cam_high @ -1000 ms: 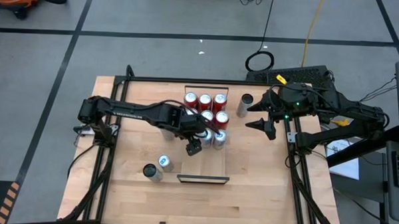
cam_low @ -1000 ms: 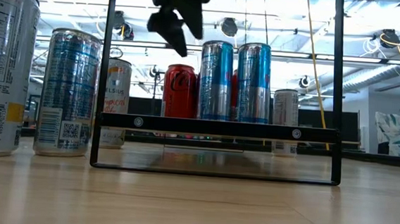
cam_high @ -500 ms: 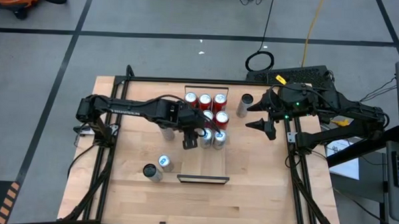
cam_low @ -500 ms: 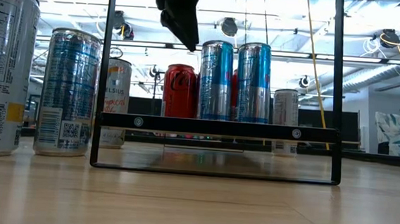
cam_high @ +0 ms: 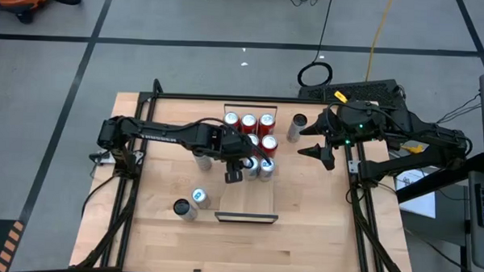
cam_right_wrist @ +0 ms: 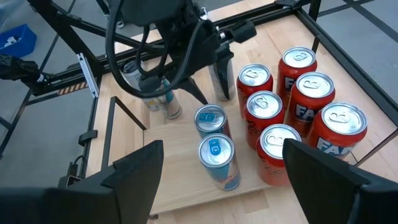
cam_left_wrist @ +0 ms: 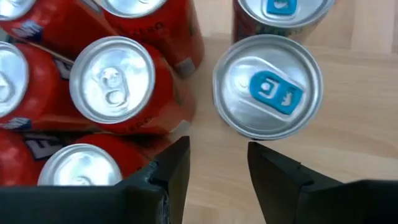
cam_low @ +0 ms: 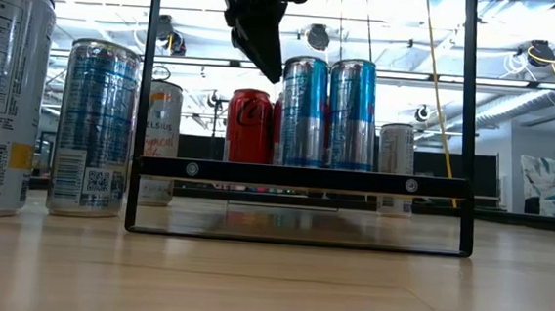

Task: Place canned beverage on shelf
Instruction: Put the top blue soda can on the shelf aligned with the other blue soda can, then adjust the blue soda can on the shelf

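Note:
The shelf (cam_high: 245, 197) is a narrow light-wood board lying across the table's middle. Several red cans (cam_high: 249, 122) stand upright on its far end, and two silver cans with blue tabs (cam_high: 266, 167) stand upright just nearer. My left gripper (cam_high: 234, 173) hangs above the board, slanting down, beside the blue-tab cans' left side. In the left wrist view its fingers (cam_left_wrist: 217, 155) stand apart with bare wood between them, and the closer blue-tab can (cam_left_wrist: 267, 84) lies just past one fingertip. My right gripper (cam_high: 308, 143) waits open and raised at the table's right.
Two silver cans (cam_high: 189, 204) stand on the table near the left front. Another (cam_high: 202, 159) stands under my left arm. A dark-topped can (cam_high: 297, 127) stands right of the shelf, near my right gripper. Black rails (cam_high: 135, 189) line the table's sides.
My left gripper has rolled about its own axis above the shelf, and the gap between its fingers has narrowed. In the low view its tips have swung closer to the left blue-tab can. That can has shifted slightly right, closer to the other blue-tab can; the other cans have not moved.

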Robot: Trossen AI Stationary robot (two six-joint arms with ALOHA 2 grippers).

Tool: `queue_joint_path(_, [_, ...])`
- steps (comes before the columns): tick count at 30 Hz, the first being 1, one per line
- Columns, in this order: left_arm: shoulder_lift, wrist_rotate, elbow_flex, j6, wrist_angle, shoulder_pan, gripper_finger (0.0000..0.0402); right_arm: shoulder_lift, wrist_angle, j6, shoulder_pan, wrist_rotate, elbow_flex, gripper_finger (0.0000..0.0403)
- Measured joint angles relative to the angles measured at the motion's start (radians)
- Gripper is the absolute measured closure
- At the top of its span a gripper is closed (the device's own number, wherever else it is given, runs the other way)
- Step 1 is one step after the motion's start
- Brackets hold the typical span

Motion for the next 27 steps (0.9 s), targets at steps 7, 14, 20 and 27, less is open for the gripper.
queue_joint_path(7, [0.001,0.006,0.000,0.001,0.009,-0.003,0.0240,0.000,0.000,0.000,0.000,0.000,0.000,0.0099])
queue_joint_path(14, [0.001,0.016,0.000,-0.022,-0.070,-0.007,0.0240,0.000,0.000,0.000,0.000,0.000,0.000,0.0099])
queue_joint_path(20, [-0.030,0.094,0.024,-0.173,-0.200,-0.009,0.0240,0.000,-0.051,0.000,0.000,-0.008,0.000,0.0099])
queue_joint_path(27, [-0.114,0.134,0.024,-0.306,-0.213,-0.045,0.0240,-0.008,-0.067,0.061,0.017,-0.107,-0.135,0.0150])
